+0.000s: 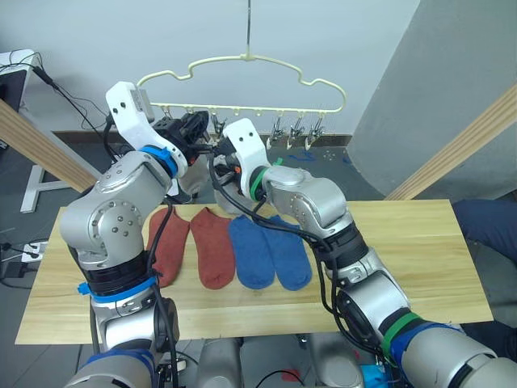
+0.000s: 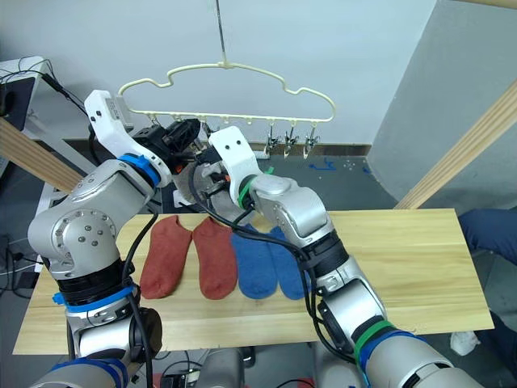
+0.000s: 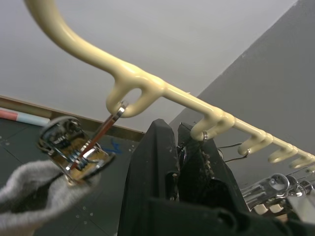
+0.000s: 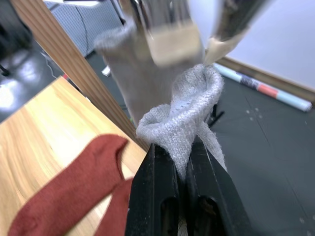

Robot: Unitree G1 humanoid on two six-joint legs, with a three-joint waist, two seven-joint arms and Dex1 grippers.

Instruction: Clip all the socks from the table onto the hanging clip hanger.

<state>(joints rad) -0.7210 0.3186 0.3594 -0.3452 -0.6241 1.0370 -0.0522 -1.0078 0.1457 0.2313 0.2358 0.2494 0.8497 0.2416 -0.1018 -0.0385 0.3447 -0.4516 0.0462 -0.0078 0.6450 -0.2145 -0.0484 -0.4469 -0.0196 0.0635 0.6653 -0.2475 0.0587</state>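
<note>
Right hand pinching grey sock | left hand apparently squeezing hanger clip

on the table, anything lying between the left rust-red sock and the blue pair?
Just the second rust-red sock, lying between the left rust-red sock and the blue pair, seen in the right eye view.

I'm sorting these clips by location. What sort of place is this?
Probably a robot lab or test room, not a home. A clip hanger hangs from a rod over a plain wooden table laid with socks, slanted wooden beams frame it, and cables trail on the dark floor.
</note>
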